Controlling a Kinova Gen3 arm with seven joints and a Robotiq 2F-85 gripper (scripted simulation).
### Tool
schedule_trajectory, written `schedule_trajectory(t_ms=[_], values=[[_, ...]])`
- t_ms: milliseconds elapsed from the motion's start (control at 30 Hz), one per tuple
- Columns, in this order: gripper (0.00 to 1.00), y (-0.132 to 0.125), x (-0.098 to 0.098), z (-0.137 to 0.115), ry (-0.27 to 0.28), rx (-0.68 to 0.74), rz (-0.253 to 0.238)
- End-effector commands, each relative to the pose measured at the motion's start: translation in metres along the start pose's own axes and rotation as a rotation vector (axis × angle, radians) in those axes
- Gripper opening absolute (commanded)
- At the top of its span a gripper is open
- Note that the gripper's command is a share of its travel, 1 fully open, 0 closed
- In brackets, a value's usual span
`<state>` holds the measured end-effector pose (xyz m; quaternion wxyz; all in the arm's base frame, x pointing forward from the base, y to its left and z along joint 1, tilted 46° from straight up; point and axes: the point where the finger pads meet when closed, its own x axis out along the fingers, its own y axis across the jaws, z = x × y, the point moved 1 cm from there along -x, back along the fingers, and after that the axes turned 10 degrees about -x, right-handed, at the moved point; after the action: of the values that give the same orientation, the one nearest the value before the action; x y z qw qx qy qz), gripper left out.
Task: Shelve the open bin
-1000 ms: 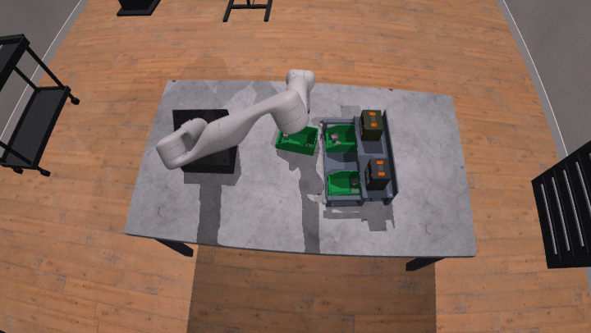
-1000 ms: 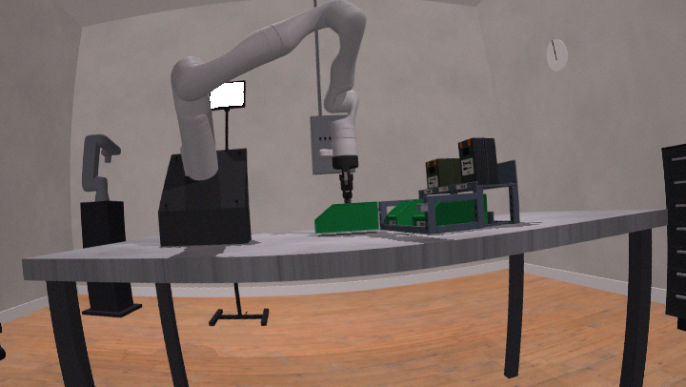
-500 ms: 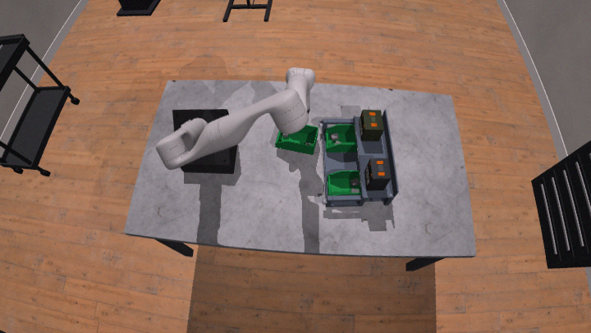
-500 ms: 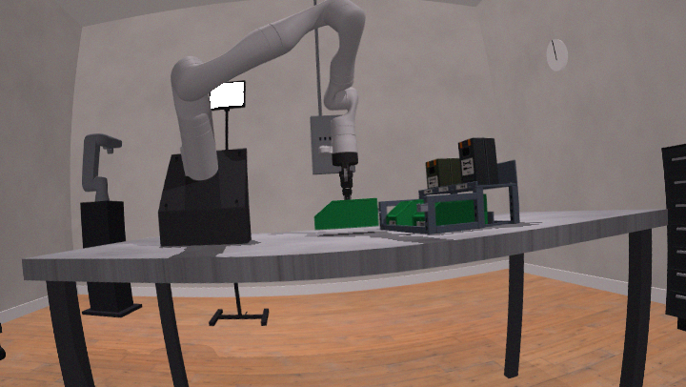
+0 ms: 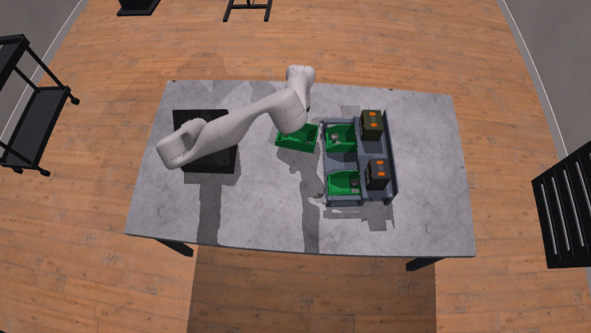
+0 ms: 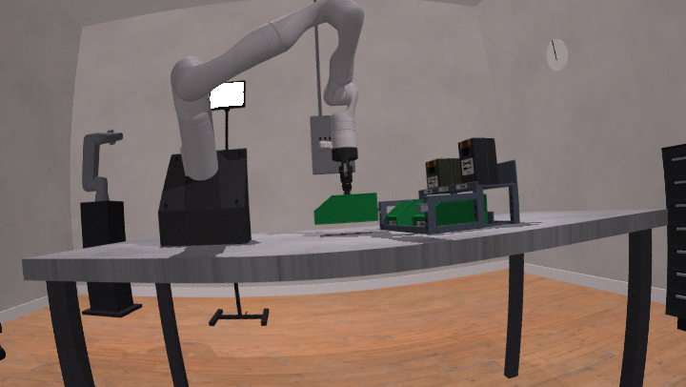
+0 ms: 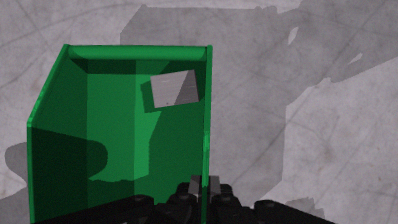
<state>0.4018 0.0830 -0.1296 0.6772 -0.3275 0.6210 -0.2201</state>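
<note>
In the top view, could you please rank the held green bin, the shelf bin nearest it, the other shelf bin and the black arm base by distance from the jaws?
1. The held green bin, its wall pinched in the gripper.
2. The far shelf bin, just beside it.
3. The near shelf bin.
4. The black arm base on the opposite side.

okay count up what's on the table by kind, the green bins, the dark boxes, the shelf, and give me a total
Green bins: 3, one held by the gripper, two on the shelf
Dark boxes with orange marks: 2
Shelf: 1
Total: 6
</note>
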Motion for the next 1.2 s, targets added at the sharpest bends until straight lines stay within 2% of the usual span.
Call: schedule_trajectory(t_ms=[0,133,300,700,867,1167], values=[[0.1,0.001,-0.002,0.001,-0.003,0.0,0.002],[0.1,0.001,-0.002,0.001,-0.003,0.0,0.002],[0.1,-0.03,0.0,-0.002,-0.003,-0.238,0.002],[0.1,-0.03,0.0,-0.002,-0.003,-0.238,0.002],[0.1,-0.059,0.001,-0.009,-0.003,-0.238,0.002],[0.1,-0.059,0.001,-0.009,-0.003,-0.238,0.002]])
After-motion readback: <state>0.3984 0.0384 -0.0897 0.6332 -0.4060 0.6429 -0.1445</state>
